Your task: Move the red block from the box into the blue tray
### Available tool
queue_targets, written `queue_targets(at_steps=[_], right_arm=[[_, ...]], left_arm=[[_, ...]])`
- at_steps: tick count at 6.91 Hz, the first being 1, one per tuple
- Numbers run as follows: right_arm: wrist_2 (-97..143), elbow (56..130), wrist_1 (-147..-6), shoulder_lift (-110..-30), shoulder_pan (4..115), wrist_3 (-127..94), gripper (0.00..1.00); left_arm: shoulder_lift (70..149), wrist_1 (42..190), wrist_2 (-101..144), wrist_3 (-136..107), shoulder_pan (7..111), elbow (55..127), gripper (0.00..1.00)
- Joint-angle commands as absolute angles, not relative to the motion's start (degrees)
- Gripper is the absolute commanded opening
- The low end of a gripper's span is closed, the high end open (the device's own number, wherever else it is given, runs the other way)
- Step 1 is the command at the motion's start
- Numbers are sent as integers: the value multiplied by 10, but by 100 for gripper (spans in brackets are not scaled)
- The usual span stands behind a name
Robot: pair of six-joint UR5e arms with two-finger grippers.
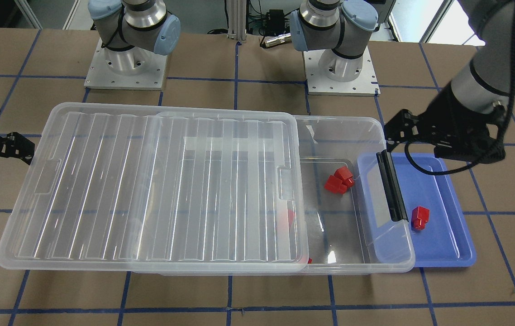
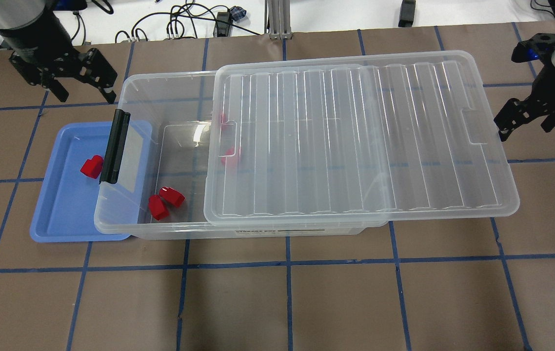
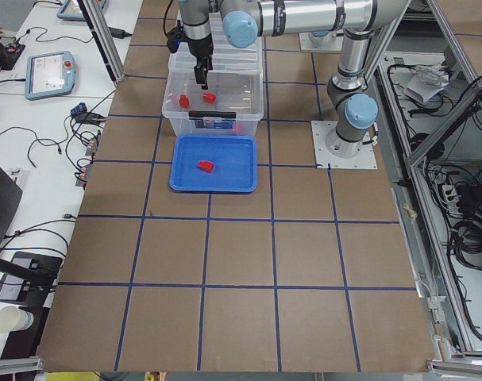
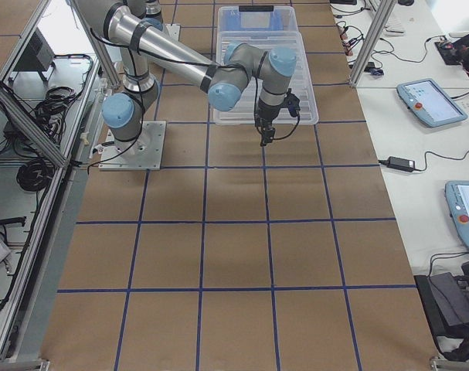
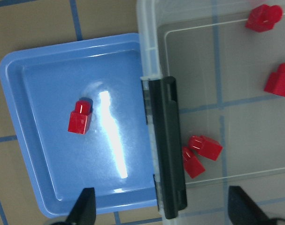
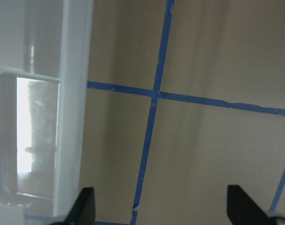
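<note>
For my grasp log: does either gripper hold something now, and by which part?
Nothing is held. The left gripper and the right gripper are both open and empty. One red block lies free in the blue tray.

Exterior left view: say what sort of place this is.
Probably a robotics lab: a robot arm bolted to a tape-gridded table, a teach pendant on the side bench, and cable bundles.

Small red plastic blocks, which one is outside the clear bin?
The lone red block lying in the blue plastic tray; the others sit inside the clear bin.
</note>
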State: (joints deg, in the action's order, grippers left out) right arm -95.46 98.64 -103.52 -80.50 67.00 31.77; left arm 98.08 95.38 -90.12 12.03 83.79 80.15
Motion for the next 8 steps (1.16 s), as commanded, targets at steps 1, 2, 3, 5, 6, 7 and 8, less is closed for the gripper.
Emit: queue_targets(at_steps=[1, 2, 3, 5, 6, 7, 8], right_arm=[[-954, 991, -1039, -806, 671, 316, 100], [-951, 991, -1032, -808, 672, 312, 100], [-947, 991, -1032, -813, 674, 311, 100], [-947, 991, -1034, -814, 685, 306, 100], [-948, 991, -1037, -813, 698, 286, 100], [-947, 992, -1040, -806, 711, 279, 100], [-947, 991, -1041, -806, 735, 266, 100]], left_arm=[[947, 962, -901, 32, 924, 825, 100], [934, 934, -899, 3, 921, 857, 100], [928, 922, -899, 5, 918, 861, 100], [928, 898, -900, 11, 896, 875, 100], [926, 902, -902, 9, 884, 874, 100], [921, 902, -903, 2, 884, 875, 100], [923, 901, -919, -3, 885, 874, 100]])
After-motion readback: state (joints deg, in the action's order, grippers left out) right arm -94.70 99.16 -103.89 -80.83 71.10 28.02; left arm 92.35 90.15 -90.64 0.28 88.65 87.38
